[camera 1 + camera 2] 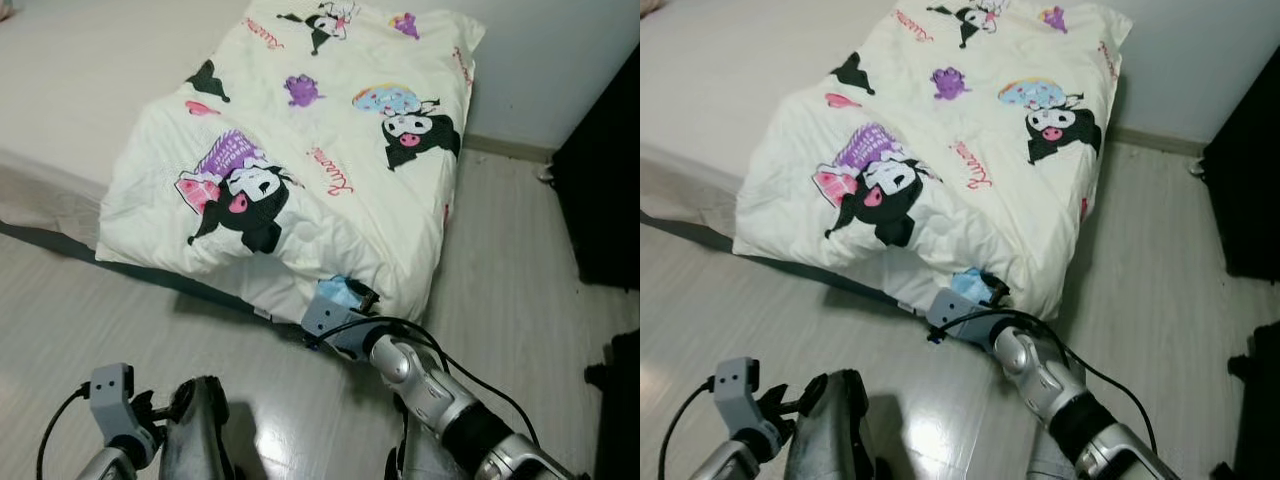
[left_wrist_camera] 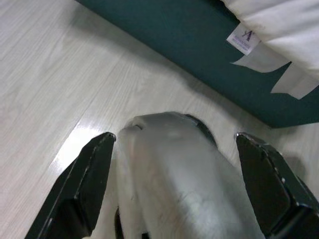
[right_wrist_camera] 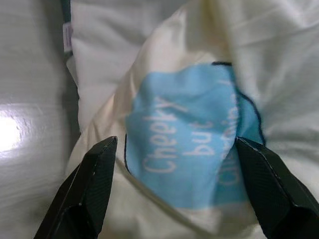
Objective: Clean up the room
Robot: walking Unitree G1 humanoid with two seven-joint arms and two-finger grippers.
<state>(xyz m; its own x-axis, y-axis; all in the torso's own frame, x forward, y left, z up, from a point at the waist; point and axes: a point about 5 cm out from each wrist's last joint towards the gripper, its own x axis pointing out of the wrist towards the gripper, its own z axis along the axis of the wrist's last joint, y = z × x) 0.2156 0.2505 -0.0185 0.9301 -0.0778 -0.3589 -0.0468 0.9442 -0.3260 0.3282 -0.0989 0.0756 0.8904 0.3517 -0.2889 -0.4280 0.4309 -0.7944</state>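
Observation:
A cream quilt printed with black cartoon figures lies spread over a low bed, its near edge hanging toward the floor. My right gripper is at that near edge, open. A fold of the quilt with a light blue patch reading "Cheeky but" bulges between its two fingers. My left gripper hangs low by my body, open, with a silver part of my own leg between and beyond its fingers. In the left eye view the left gripper is at the bottom left.
The bed's dark teal base shows under the quilt, with white labels hanging from it. Pale wood floor lies in front. Black furniture stands at the right against a white wall with a baseboard.

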